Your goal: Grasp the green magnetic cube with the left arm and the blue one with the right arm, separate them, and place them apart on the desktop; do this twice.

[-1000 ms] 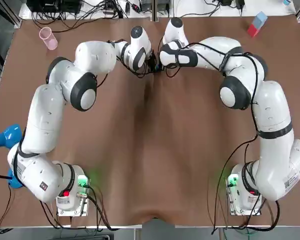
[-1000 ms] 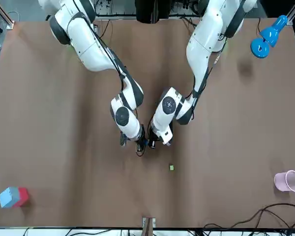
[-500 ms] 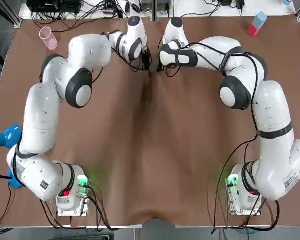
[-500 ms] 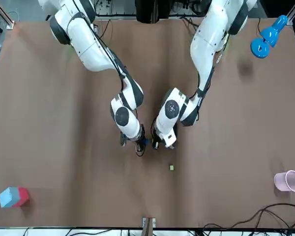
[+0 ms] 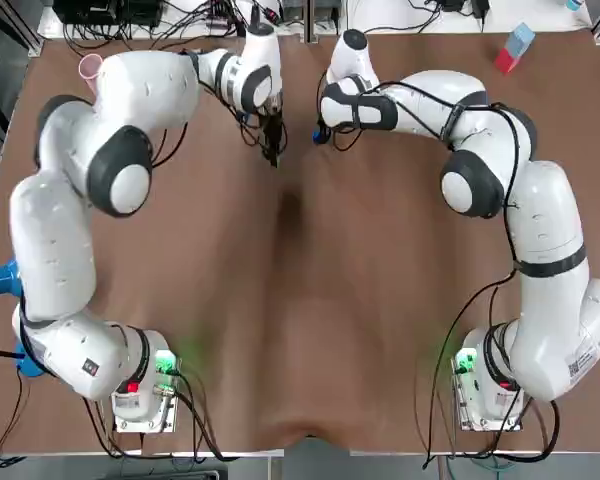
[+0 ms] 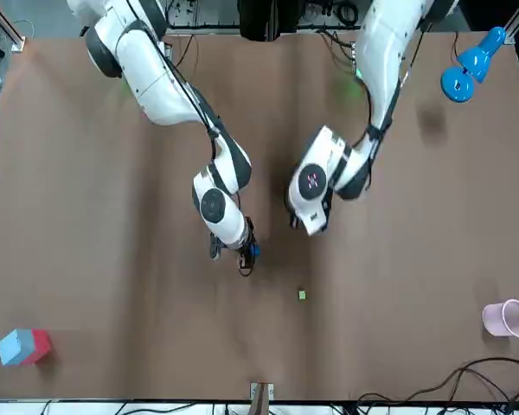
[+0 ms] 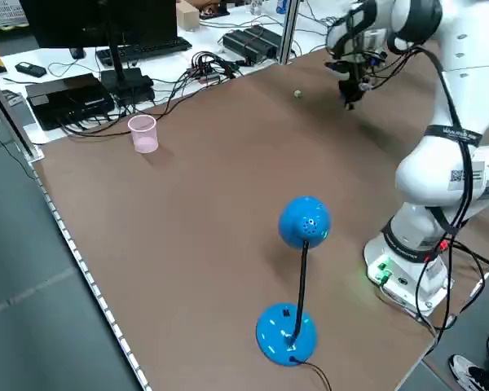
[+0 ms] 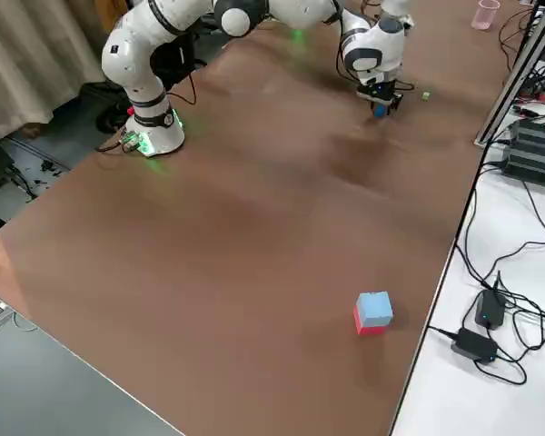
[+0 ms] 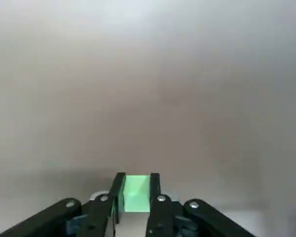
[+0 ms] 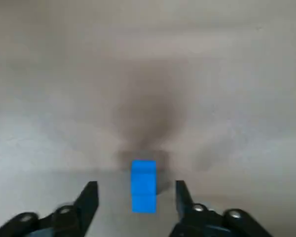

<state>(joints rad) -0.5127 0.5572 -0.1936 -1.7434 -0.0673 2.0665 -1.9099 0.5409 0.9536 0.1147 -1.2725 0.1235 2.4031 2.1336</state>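
Two cubes: the green cube (image 9: 136,193) is clamped in the left gripper (image 5: 273,153), just left of the far-centre spot where the blue cube (image 10: 144,185) appears to rest on the table (image 6: 112,303); the two cubes are apart.
Risk, snap-back: judged the main hazard. The blue cube stands free, so setting the green one down close by could let the magnets pull them together.
Risk, stray piece: a small green piece (image 6: 302,295) lies farther out and slightly left. If it is magnetic, a release near it could catch it.
Left fingers: narrow, pinching the green cube on two sides.
Right fingers: the right gripper (image 10: 135,187) straddles the blue cube, spread wide, touching and holding nothing.
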